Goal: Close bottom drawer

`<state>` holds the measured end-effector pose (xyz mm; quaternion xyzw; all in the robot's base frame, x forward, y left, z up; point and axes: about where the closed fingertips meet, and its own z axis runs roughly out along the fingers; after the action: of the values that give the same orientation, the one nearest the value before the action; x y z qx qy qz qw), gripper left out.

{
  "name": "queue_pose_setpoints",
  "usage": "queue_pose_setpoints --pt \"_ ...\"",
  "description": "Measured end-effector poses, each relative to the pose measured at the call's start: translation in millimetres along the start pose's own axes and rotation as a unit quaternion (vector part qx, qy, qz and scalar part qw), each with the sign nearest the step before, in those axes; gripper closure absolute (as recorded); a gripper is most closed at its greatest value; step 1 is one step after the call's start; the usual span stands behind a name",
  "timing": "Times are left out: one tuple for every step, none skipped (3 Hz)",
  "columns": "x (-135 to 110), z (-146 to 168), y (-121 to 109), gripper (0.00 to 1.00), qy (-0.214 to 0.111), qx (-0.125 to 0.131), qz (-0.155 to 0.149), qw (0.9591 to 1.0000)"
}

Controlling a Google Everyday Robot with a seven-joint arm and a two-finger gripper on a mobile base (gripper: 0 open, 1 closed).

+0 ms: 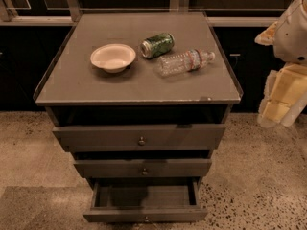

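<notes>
The bottom drawer point(145, 214) is the lowest of three grey-brown drawers in a small cabinet. It is pulled out, so its shallow empty box point(146, 195) shows from above. A small dark knob point(146, 219) sits at the centre of its front. My gripper point(278, 110) is at the far right edge, on a pale arm beside the cabinet top, well above and to the right of the drawer and touching nothing.
The top drawer point(139, 137) and middle drawer point(142, 168) stand slightly out. On the cabinet top point(72, 87) lie a white bowl point(113, 56), a green can point(157, 45) on its side and a clear plastic bottle point(186, 61). Speckled floor point(254, 186) surrounds the cabinet.
</notes>
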<state>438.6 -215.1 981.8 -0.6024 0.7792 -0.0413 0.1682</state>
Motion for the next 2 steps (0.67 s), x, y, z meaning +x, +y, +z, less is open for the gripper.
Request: queue_pose_setpoints --pt "0.0 0.0 0.0 0.0 0.0 0.0 0.0 1.0" --pt "4.1 7.9 7.0 0.0 -0.007 0.0 0.009 0.9999"
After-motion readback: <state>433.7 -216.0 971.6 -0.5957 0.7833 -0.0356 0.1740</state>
